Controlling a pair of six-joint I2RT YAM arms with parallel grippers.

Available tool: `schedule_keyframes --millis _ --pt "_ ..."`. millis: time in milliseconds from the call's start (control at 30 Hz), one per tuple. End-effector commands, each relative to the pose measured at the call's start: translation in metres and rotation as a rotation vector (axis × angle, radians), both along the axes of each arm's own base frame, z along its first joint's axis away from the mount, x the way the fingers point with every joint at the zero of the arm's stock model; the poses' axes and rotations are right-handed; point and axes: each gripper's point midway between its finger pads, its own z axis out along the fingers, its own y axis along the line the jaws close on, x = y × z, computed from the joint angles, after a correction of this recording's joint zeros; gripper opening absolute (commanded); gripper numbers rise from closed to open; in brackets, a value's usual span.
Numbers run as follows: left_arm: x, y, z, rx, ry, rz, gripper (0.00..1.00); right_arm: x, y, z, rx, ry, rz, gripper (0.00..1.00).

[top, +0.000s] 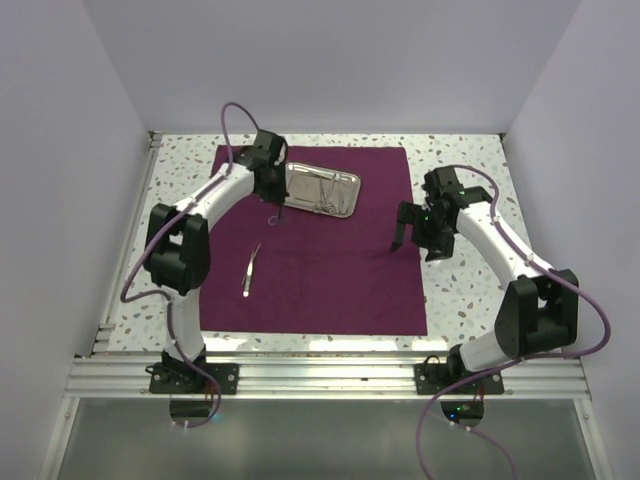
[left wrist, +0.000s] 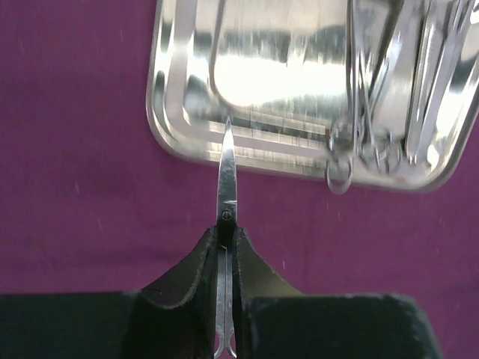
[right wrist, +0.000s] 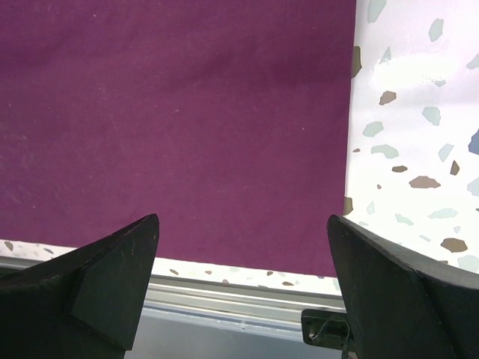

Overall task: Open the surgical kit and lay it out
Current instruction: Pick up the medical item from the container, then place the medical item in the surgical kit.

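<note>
The dark purple cloth (top: 330,270) lies spread flat on the table. The steel tray (top: 345,196) sits on its far part, with several ring-handled instruments (top: 322,190) in it. Silver tweezers (top: 250,270) lie on the cloth at the left. My left gripper (top: 275,200) is shut on slim scissors (top: 275,216) just left of the tray. In the left wrist view the fingers (left wrist: 254,269) pinch the scissors (left wrist: 227,172) below the pivot, blade tip over the tray's rim (left wrist: 168,127). My right gripper (top: 410,235) is open and empty above the cloth's right edge (right wrist: 179,112).
The speckled tabletop (right wrist: 412,112) shows right of the cloth. An aluminium rail (top: 320,375) runs along the near edge. White walls close in the left, right and back sides.
</note>
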Motion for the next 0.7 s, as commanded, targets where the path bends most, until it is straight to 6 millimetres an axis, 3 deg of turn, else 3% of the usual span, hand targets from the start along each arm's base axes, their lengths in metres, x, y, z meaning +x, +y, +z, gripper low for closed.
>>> schedule_keyframes --millis 0,100,233,500,633,667 --pt "-0.033 -0.020 0.037 -0.091 -0.081 0.039 0.00 0.000 -0.001 0.014 0.009 -0.054 0.014 0.98" --pt "-0.070 -0.042 0.036 -0.095 -0.096 0.048 0.00 -0.002 -0.003 0.016 0.002 -0.056 0.017 0.98" --pt "-0.104 -0.055 0.022 -0.112 -0.070 0.043 0.00 -0.009 -0.005 0.013 -0.011 -0.036 0.023 0.98" --pt "-0.142 -0.068 -0.005 -0.099 -0.017 0.078 0.00 -0.017 -0.009 0.007 -0.029 -0.010 0.032 0.99" --pt "-0.158 -0.071 -0.029 -0.083 0.061 0.055 0.00 -0.020 -0.012 0.009 -0.041 -0.003 0.029 0.98" --pt "-0.164 -0.073 -0.034 -0.092 0.096 0.041 0.05 -0.020 -0.013 0.008 -0.045 -0.002 0.025 0.98"
